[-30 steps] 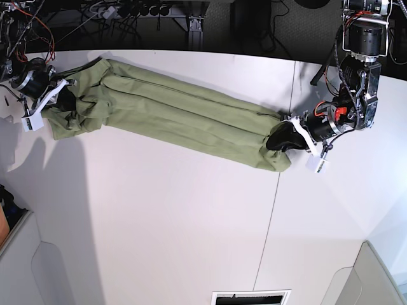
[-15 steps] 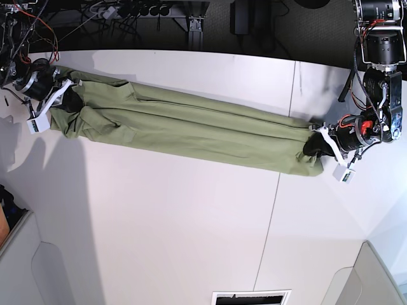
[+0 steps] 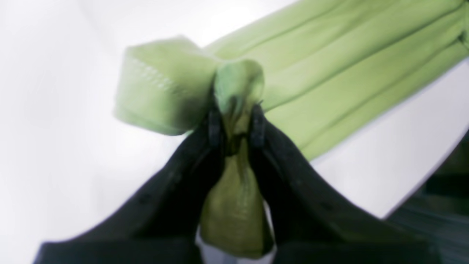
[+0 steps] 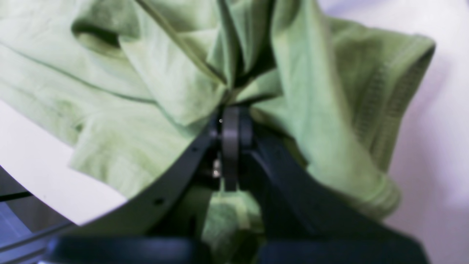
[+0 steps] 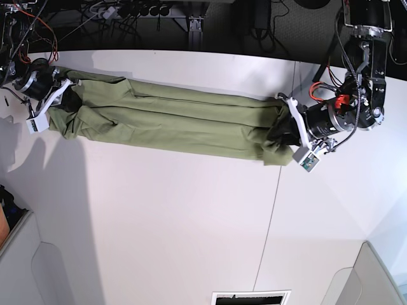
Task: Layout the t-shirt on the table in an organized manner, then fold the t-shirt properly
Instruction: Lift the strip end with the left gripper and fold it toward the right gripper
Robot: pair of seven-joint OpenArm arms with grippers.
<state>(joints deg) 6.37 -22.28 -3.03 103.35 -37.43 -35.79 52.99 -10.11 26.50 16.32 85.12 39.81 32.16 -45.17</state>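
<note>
In your left wrist view, the t-shirt [image 3: 329, 69] is soft with blur and runs off the top and right edges. The left gripper [image 3: 236, 123] shows the pinched fold between its fingers. In your right wrist view, the cloth spills past the top and left edges, and the right gripper [image 4: 231, 124] covers whatever fabric it clamps.

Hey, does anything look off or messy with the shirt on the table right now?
Yes. The t-shirt is not spread flat: it is pulled into a long, creased band across the table, bunched at both ends where the left gripper and right gripper pinch it. Its outline is hidden in folds. No damage shows.
</note>
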